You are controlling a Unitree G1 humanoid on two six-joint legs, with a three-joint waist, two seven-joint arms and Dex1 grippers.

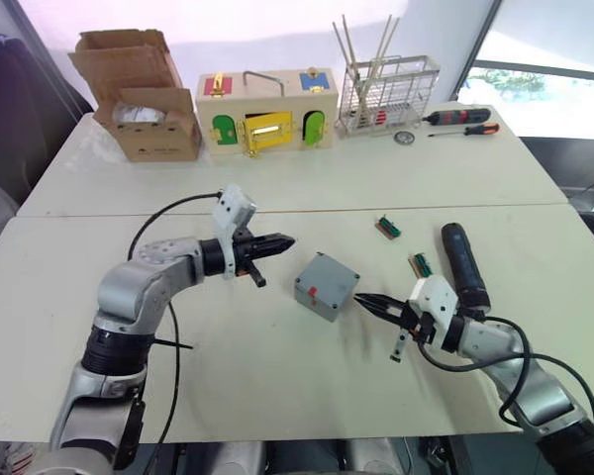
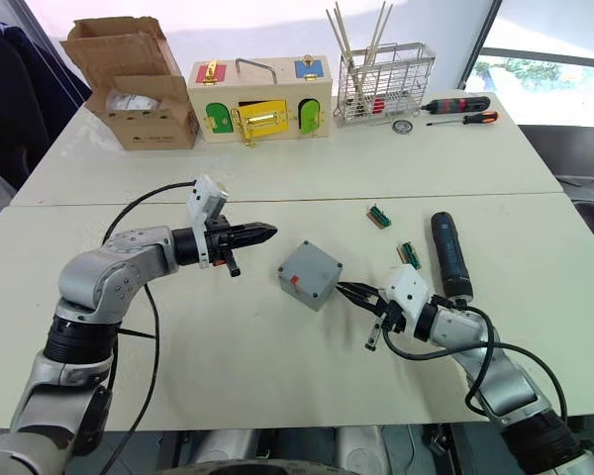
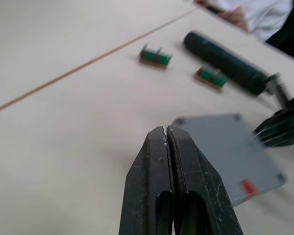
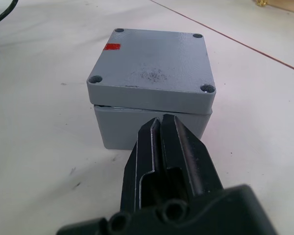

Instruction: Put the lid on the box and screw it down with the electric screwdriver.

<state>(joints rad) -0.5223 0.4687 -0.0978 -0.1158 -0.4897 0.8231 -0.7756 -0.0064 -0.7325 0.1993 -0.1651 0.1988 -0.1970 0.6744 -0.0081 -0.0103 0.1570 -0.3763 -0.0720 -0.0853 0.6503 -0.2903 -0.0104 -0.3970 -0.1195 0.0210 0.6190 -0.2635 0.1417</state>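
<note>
The lid (image 4: 152, 61) already sits on the grey box (image 4: 147, 128), near the middle of the white table (image 1: 307, 188) — though a thin dark seam shows along one edge, so it looks not quite seated. Its four corner screw holes face up, and a small red mark sits by one corner.

The right gripper (image 1: 368, 303) points at the box from just beside it, fingers pressed together and holding nothing. The left gripper (image 1: 280, 241) hovers on the other side, near but apart, its fingers likewise closed and empty.

The electric screwdriver (image 1: 464, 263) lies flat on the table beyond the right arm, well clear of the box, with two small green connector blocks (image 1: 388, 228) near it.

I'd guess the box is rigid and light — smooth painted sides, likely to skid if pushed, so it wants steadying by its side walls. The screwdriver looks thick and heavier; its round body may roll, and the mid-barrel seems the sensible place to take hold.
</note>
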